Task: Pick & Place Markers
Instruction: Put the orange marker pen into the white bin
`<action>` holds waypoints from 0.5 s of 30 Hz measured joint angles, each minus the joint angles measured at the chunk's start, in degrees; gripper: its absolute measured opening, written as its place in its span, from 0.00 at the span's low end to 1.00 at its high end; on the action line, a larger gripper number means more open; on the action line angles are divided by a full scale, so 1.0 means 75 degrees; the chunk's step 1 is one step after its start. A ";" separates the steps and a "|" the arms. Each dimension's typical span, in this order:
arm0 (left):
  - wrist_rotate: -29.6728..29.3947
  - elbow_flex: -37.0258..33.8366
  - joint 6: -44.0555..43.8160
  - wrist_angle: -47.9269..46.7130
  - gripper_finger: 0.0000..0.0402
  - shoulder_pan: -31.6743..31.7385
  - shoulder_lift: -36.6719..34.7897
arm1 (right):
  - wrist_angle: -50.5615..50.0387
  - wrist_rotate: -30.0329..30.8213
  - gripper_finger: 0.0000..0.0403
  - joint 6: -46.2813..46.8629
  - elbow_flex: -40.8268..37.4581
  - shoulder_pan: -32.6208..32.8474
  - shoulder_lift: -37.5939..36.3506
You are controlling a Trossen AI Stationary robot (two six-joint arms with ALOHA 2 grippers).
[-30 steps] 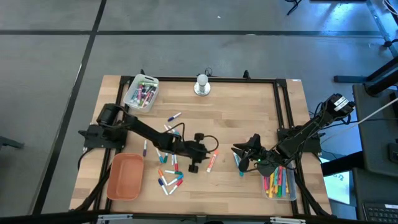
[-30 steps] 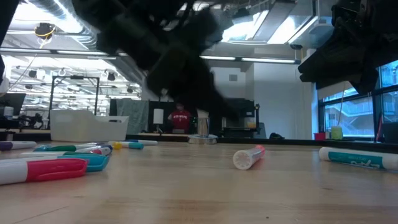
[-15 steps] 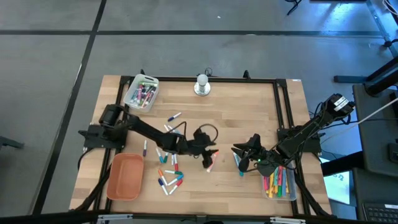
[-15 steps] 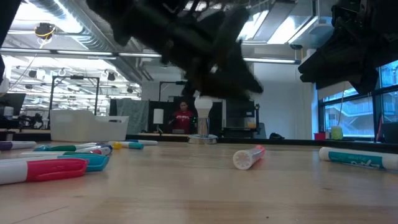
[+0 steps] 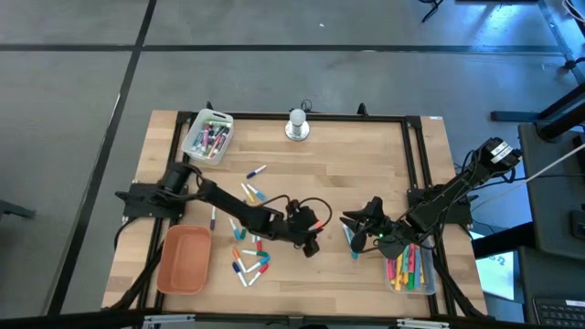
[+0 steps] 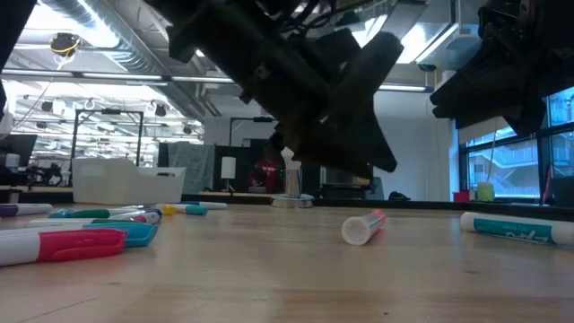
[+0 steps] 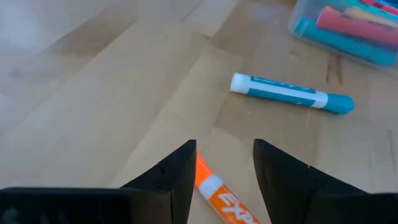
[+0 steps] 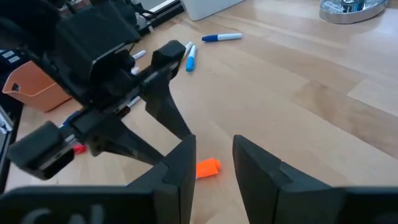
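1. High view: the left hand [image 5: 313, 239] reaches out over the middle of the wooden table [image 5: 366, 160], above an orange-capped marker [image 5: 312, 234]. The right hand [image 5: 351, 222] hovers near the table's right side, beside a teal marker [image 5: 352, 243]. A scatter of loose markers [image 5: 249, 251] lies left of centre. A clear tray of markers [image 5: 409, 269] stands at the near right corner, a white tray [image 5: 207, 135] holding more markers at the far left, and an orange tray [image 5: 184, 259] at the near left.
2. Low view: the left hand [image 6: 359, 161] hangs just above the table with the orange-capped marker [image 6: 361, 226] lying below it. The teal marker [image 6: 516, 228] lies at the right, other markers [image 6: 76, 235] at the left.
3. Left wrist view: the left hand [image 7: 224, 158] has its fingers parted and grips nothing; the orange-capped marker [image 7: 217, 193] lies on the table between them, and the teal marker [image 7: 291, 93] lies farther on.
4. Right wrist view: the right hand [image 8: 213, 158] is open and empty, looking toward the orange cap [image 8: 208, 167] and the left arm [image 8: 99, 93].
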 joint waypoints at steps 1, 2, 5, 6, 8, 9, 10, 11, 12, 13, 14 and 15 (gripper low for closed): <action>0.0026 0.0062 -0.0134 -0.0112 0.38 -0.0003 0.0043 | -0.0009 -0.0011 0.26 -0.0004 0.0000 0.0001 0.0000; 0.0048 0.0108 -0.0301 -0.0262 0.38 -0.0003 0.0079 | -0.0015 -0.0014 0.26 -0.0001 0.0000 0.0001 0.0000; 0.0050 0.0192 -0.0898 -0.0700 0.38 0.0026 0.0098 | -0.0038 -0.0028 0.26 0.0002 0.0000 0.0001 0.0000; 0.0052 0.0228 -0.1100 -0.0843 0.38 0.0053 0.0092 | -0.0038 -0.0034 0.26 0.0002 0.0001 0.0001 0.0000; 0.0055 0.0236 -0.1368 -0.1108 0.38 0.0104 0.0092 | -0.0038 -0.0034 0.26 0.0008 0.0000 0.0001 0.0000; 0.0043 0.0223 -0.1474 -0.1198 0.38 0.0121 0.0092 | -0.0038 -0.0037 0.26 0.0009 0.0001 0.0001 0.0000; -0.0025 0.0223 -0.1583 -0.1232 0.38 0.0140 0.0097 | -0.0035 -0.0034 0.26 0.0012 0.0002 0.0001 0.0000; -0.0150 0.0225 -0.1710 -0.1202 0.38 0.0162 0.0130 | -0.0037 -0.0037 0.26 0.0021 0.0000 0.0001 0.0000; -0.0238 0.0239 -0.1832 -0.1145 0.38 0.0168 0.0193 | -0.0038 -0.0034 0.26 0.0022 0.0000 0.0001 0.0000; -0.0297 0.0239 -0.1902 -0.1131 0.38 0.0169 0.0255 | -0.0035 -0.0034 0.26 0.0022 0.0003 0.0001 0.0000; -0.0331 0.0221 -0.1927 -0.1157 0.38 0.0168 0.0319 | -0.0035 -0.0037 0.26 0.0022 0.0000 0.0001 0.0000; -0.0330 0.0217 -0.1933 -0.1099 0.38 0.0165 0.0395 | -0.0033 -0.0037 0.26 0.0022 0.0000 0.0001 0.0000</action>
